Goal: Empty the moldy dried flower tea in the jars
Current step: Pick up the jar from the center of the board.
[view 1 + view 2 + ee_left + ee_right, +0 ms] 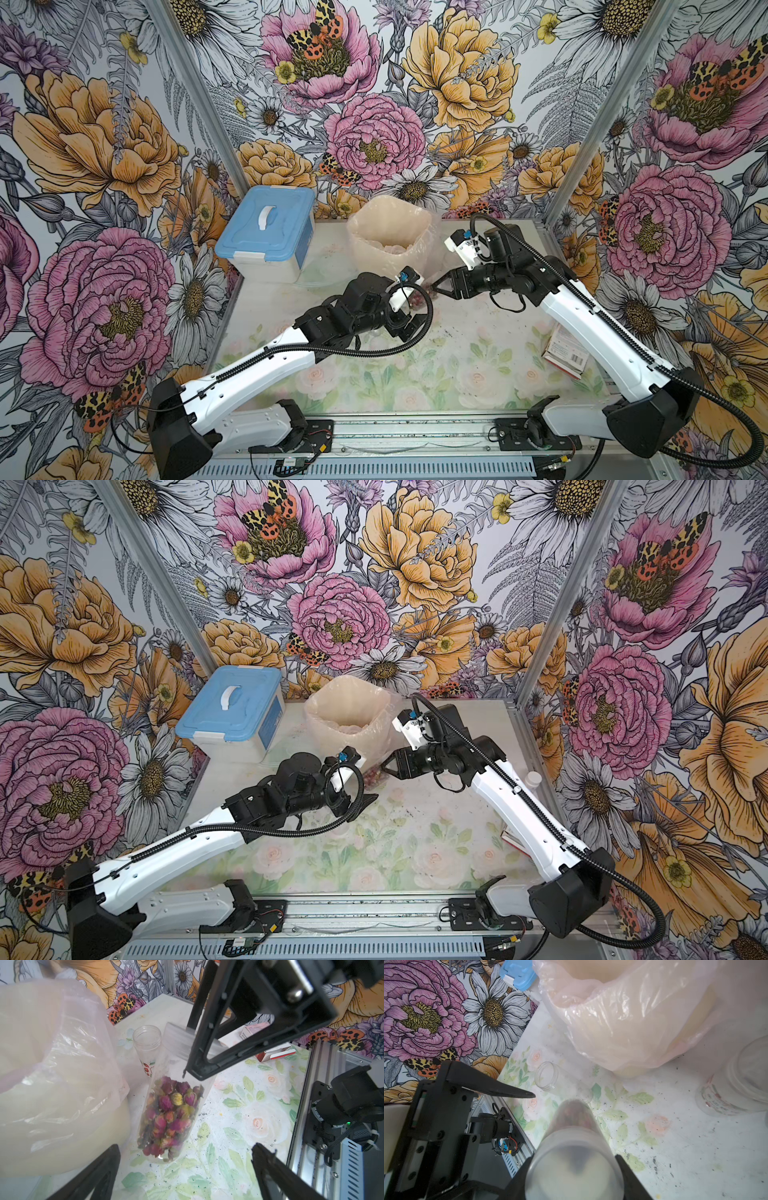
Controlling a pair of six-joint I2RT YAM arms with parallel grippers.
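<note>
- Nearest you, in the right wrist view, a translucent white lid (574,1167) fills the lower frame. The right gripper (574,1156) has its fingers (630,1176) clamped on either side of it.
- That lid caps the rosebud jar (172,1064), a clear cylinder whose body points away from the right gripper, toward the left one.
- The dried flower tea (168,1113), pink and dark-red buds with a few yellowish ones, fills the jar's half away from the lid.
- The jar's base does not touch the worktop (259,1105).
- The left gripper (185,1147) holds nothing: its fingers (113,1157) stand wide apart, near the jar's base.
- The bag-lined bin (374,266) stands just beside the jar, at the back of the worktop in both top views.
- A labelled jar (147,1043) stands upright and lidless beside the bin, and looks empty.
- A small jar (547,1075), also lidless, stands upright on the worktop.
- Dark specks (202,1114) dot the worktop around the jars.
- A blue-lidded box (266,232) sits left of the bin, and a red-and-white carton (565,351) lies near the right arm.
</note>
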